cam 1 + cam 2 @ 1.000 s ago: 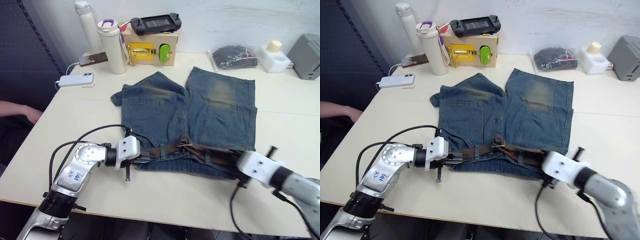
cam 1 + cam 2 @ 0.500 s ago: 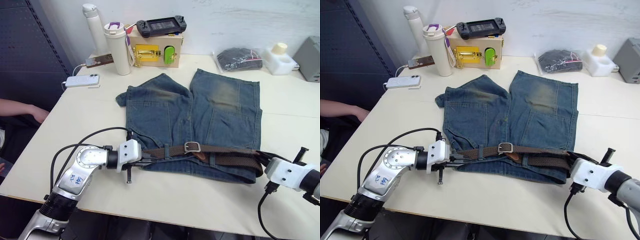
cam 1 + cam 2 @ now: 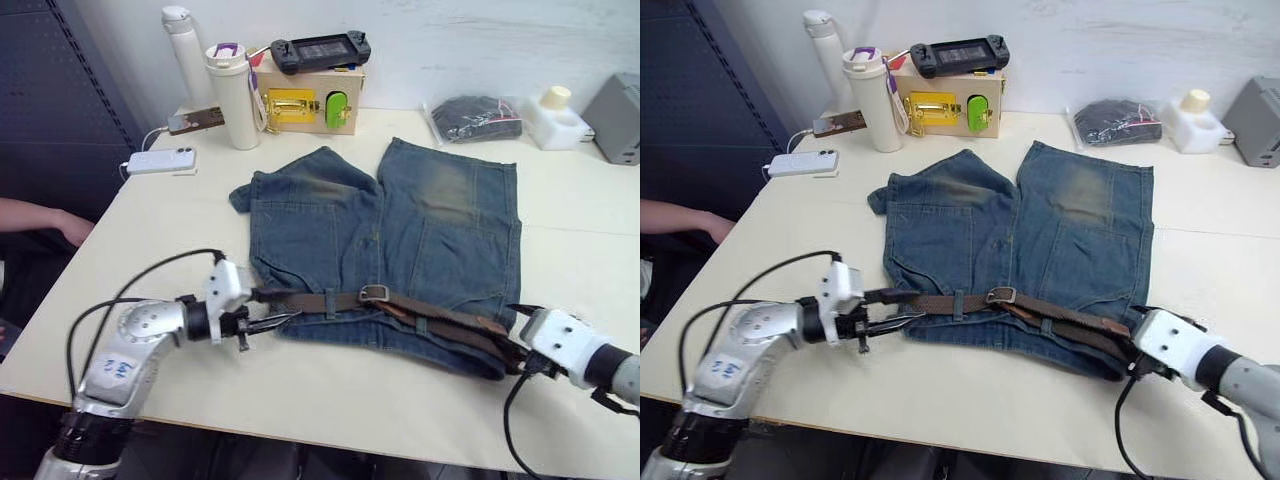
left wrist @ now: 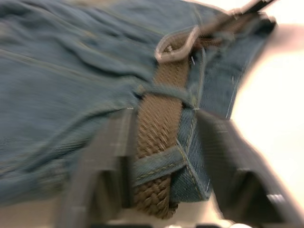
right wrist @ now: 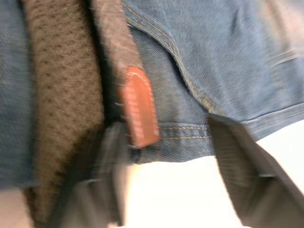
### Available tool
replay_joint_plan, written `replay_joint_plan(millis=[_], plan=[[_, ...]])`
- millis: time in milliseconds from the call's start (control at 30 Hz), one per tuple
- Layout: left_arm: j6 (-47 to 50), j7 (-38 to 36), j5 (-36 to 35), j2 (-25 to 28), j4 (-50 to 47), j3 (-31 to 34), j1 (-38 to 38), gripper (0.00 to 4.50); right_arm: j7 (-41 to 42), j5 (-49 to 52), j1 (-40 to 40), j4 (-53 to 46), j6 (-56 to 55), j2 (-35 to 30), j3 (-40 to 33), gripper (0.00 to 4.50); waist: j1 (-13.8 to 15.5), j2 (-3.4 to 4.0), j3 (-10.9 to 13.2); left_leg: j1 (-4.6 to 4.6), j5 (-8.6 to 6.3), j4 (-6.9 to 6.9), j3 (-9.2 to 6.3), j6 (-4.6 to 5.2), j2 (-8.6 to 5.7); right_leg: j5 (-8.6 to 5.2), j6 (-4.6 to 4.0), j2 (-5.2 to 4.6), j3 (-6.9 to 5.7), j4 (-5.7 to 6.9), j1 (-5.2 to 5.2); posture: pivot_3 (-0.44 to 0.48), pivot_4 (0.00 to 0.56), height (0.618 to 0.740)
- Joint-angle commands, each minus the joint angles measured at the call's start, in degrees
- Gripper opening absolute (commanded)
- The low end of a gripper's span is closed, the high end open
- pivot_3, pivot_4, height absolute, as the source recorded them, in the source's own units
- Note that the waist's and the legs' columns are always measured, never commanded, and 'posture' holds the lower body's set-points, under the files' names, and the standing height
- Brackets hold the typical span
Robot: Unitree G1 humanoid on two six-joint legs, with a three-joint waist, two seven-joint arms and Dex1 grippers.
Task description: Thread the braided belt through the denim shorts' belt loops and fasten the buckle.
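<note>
The denim shorts (image 3: 400,230) lie flat on the table with the waistband toward me. The braided belt (image 3: 440,322) runs along the waistband under the belt loops (image 3: 330,302), and the silver buckle (image 3: 373,293) sits near the middle. My left gripper (image 3: 268,320) is at the waistband's left end, open, with its fingers (image 4: 118,142) on either side of the belt and a loop (image 4: 164,90). At the right end my right gripper (image 3: 515,352) is open, and the belt's tan leather tip (image 5: 137,109) lies between its fingers (image 5: 232,152).
Along the back stand a white bottle (image 3: 185,50), a tumbler (image 3: 228,95), a wooden box (image 3: 300,100) with a game controller (image 3: 318,48) on it, a bagged black bundle (image 3: 475,115), a white container (image 3: 555,115) and a grey device (image 3: 620,115). A phone (image 3: 155,160) and a person's hand (image 3: 40,220) are at the left.
Both grippers have gone from shut to open. The belt, stretched straight half a second ago, now sags toward the right end. My left arm has drawn back a little leftward.
</note>
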Motion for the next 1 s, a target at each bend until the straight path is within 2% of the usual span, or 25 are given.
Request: replay_joint_plan(millis=[33,67,200,367,600,1000], plan=[[6.1,1.1,-8.7,2.6,-6.1,8.4,1.9,3.92,6.9,14.1,-3.2,-1.7,11.6,-3.6,-8.7,4.5,-0.1,0.01,0.0,0.0,0.0,0.01,0.0,0.01,0.0,0.0,0.0,0.0,0.0,-0.02,0.0,0.0,0.15,0.645],[7.1,1.5,-9.8,3.1,-6.8,9.7,2.3,4.42,7.3,16.4,-4.2,-1.5,14.0,-4.1,-9.9,4.5,-0.1,0.03,0.0,0.01,0.0,0.01,0.0,0.01,0.01,0.0,0.0,0.0,-0.01,-0.03,0.02,0.0,0.15,0.645],[9.3,2.0,-12.4,5.3,-7.3,15.2,4.0,4.48,6.9,25.0,-10.6,0.9,21.9,-5.4,-13.2,4.5,-0.2,0.06,0.1,0.0,-0.01,0.01,0.03,0.01,0.04,-0.01,-0.01,-0.01,-0.01,-0.06,0.02,0.0,0.15,0.645],[6.9,2.5,-8.5,7.9,-8.1,18.7,7.5,4.48,1.5,29.6,-19.5,4.9,26.8,-4.1,-11.5,4.5,-0.2,0.1,0.2,-0.05,-0.06,0.03,0.1,0.08,0.06,-0.03,-0.06,-0.06,0.02,-0.19,0.02,0.0,0.15,0.645],[6.6,4.8,-8.3,6.7,-8.8,18.2,7.4,4.48,-1.6,28.2,-21.1,5.3,26.2,-3.0,-7.3,4.5,-0.1,0.15,0.2,-0.07,-0.09,0.04,0.12,0.15,0.04,-0.01,-0.03,-0.06,0.03,-0.32,0.07,0.0,0.15,0.645],[7.1,5.8,-8.9,6.8,-9.4,17.6,7.1,4.48,-3.0,28.6,-20.0,4.5,26.1,-2.8,-6.2,4.5,-0.1,0.22,0.3,-0.06,-0.1,0.03,0.14,0.15,0.05,0.0,-0.01,-0.05,0.05,-0.32,0.05,0.0,0.15,0.645]])
